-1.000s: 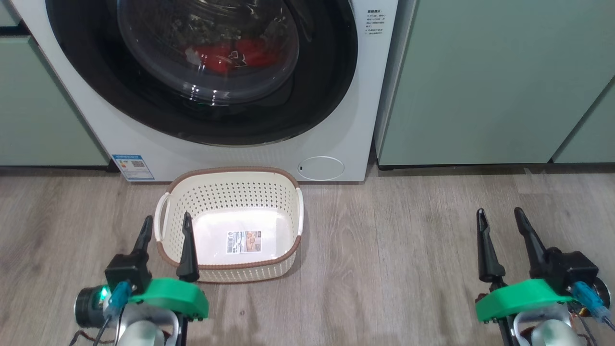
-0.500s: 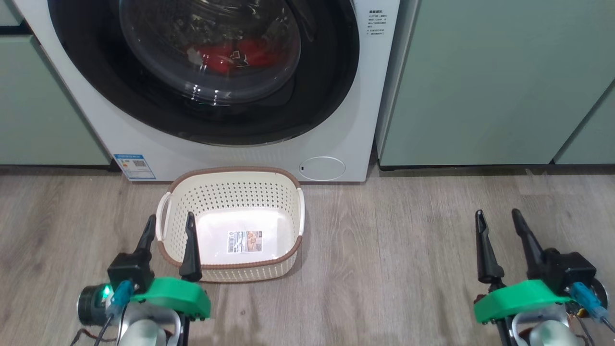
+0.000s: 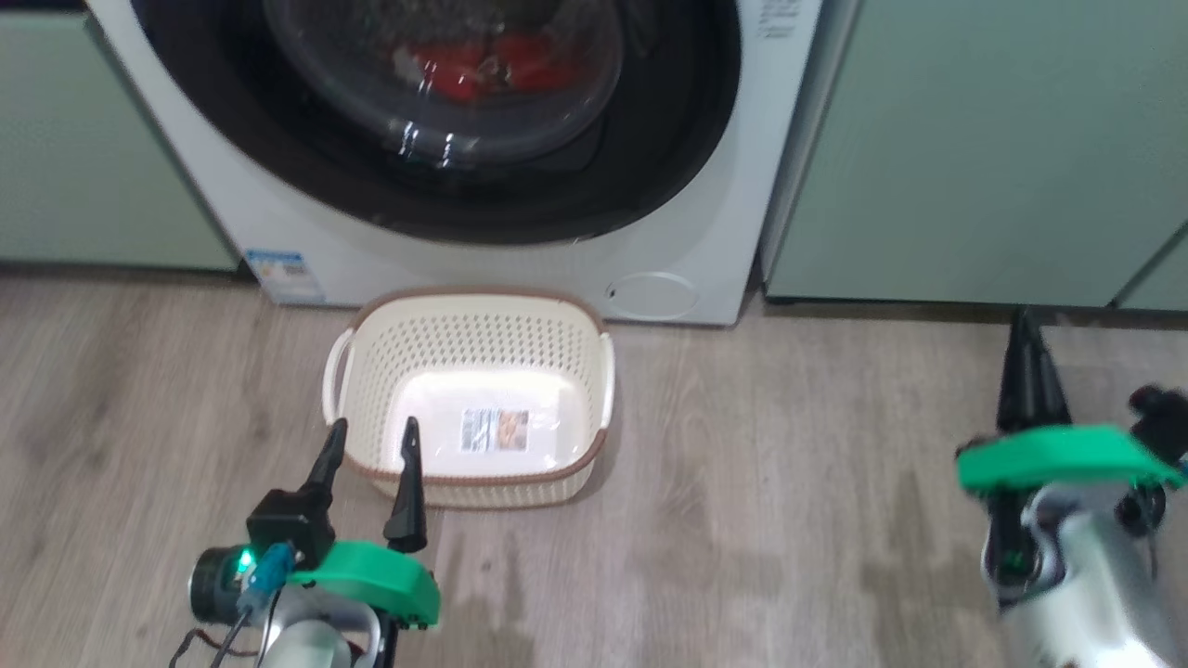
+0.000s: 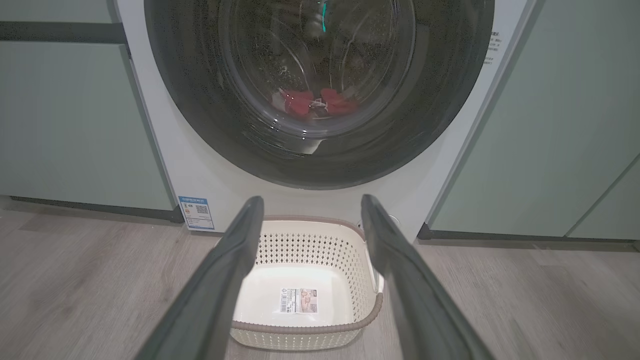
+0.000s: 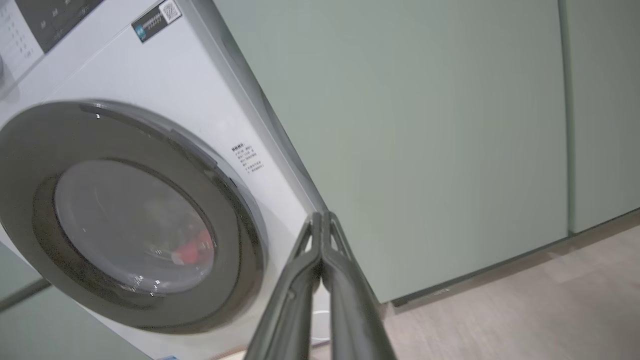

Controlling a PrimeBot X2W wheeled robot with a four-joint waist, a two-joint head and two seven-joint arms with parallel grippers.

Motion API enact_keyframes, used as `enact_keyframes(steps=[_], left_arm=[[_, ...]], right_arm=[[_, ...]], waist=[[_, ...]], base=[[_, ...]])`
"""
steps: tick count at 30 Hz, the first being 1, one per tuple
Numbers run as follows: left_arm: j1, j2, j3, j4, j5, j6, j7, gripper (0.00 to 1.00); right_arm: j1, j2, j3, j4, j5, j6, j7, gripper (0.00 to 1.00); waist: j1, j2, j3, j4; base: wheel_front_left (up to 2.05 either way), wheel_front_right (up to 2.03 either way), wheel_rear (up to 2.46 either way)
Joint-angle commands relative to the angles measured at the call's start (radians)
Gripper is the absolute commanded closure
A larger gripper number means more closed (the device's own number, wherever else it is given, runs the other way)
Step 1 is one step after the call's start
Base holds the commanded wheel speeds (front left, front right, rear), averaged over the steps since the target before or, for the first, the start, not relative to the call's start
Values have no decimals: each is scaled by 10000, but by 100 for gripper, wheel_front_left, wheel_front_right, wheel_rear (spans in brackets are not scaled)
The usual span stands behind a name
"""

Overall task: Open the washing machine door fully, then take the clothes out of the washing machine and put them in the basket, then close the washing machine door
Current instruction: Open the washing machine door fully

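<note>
The left gripper (image 3: 371,434) has its jaws spread wide, and nothing is between the two long dark tapered fingers. In the head view it sits at the basket's near left corner. In the left wrist view the basket (image 3: 473,296) appears framed in the gap between the fingers. The right gripper (image 3: 1026,371) has its jaws pressed together tip to tip with nothing gripped. It is over bare floor (image 3: 789,464), well apart from the basket and out to the right of the machine.

The basket is a cream plastic rectangle with rounded corners, rows of small holes in its walls, a brown woven-look rim and white side handles. It is empty apart from a label sticker (image 3: 494,430) on its smooth bottom. It stands on the floor just in front of the washing machine (image 3: 557,269), whose front is smooth white.

The washing machine door (image 3: 650,167) lies flush against that front. It has a wide glossy black ring around a bulging clear window. The clothes (image 3: 483,60) show through the window as a crumpled red patch low in the drum. A blue sticker (image 3: 276,269) and a small round white cover (image 3: 652,295) sit low on the panel. Matte pale green cabinets (image 3: 974,139) flank the machine, and the floor is grey wood-grain planks.
</note>
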Motion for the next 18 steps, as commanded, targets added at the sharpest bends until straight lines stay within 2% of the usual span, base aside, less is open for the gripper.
enact_keyframes(steps=[1, 6, 7, 8, 11, 12, 18], left_arm=[[-472, 97, 218, -239, -84, -22, -67, 0], [-648, 97, -46, -254, -232, -10, -67, 0], [-648, 97, -46, -254, -232, -10, -67, 0], [-688, 97, -97, -270, -262, -6, -67, 0], [-854, 97, -235, -376, -373, 19, -67, 0], [-976, 97, -318, -436, -441, 30, -67, 0], [-1252, 97, -543, -571, -597, 9, -67, 0]], right_arm=[[-680, -301, 258, 7, 747, -7, -107, 100], [-2069, -1468, 1036, 1110, 4493, -7, 25, 100], [-2069, -1468, 1036, 1110, 4493, -7, 25, 100], [-2325, -1781, 1235, 1170, 5151, -7, 190, 100], [-3024, -2554, 1688, 1025, 7026, -7, 1146, 100], [-3453, -3006, 1856, 843, 8085, -7, 1942, 100], [-4461, -4007, 2087, 634, 9508, -7, 3546, 100]], waist=[[0, 0, 272, 248], [0, 0, 818, 715], [0, 0, 818, 715], [0, 0, 936, 801], [0, 0, 1411, 1050], [0, 0, 1713, 1192], [0, 0, 2477, 1511]], base=[[0, 0, 0], [0, 0, 0], [0, 0, 0], [0, 0, 0], [0, 0, 0], [0, 0, 0], [0, 0, 0]])
